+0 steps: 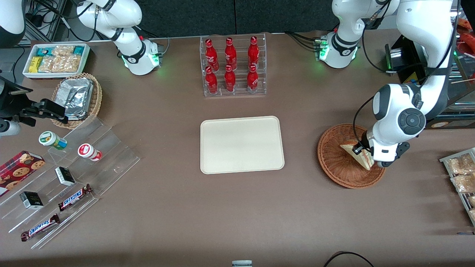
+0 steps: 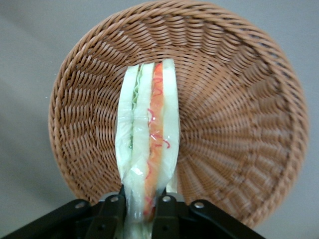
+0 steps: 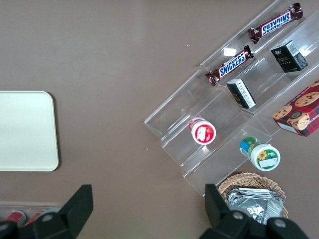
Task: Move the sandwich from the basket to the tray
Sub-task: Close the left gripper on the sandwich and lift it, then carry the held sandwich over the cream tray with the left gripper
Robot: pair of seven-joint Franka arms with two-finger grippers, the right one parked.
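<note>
Over the basket (image 2: 239, 99), the end effector (image 2: 142, 206) pinches the cream, red-and-green-layered sandwich (image 2: 147, 144).

Brown tabletop (image 1: 178, 207) below my claw (image 2: 141, 211), on it tray (image 1: 242, 144) mid-way, basket (image 1: 334, 155) at my end, bottle rack (image 1: 233, 66) farther back, clear stand (image 1: 111, 163) toward the parked arm.

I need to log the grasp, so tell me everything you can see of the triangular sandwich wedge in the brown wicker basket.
The triangular wedge sandwich has pale cream bread with green, pink and red-orange filling along its edge, under what looks like clear wrap. It stands on edge, clamped at one end between the fingers of the black two-finger gripper. It sits over the round, reddish-brown woven wicker basket, toward the working arm's end of the table. Whether it touches the weave cannot be told.
</note>
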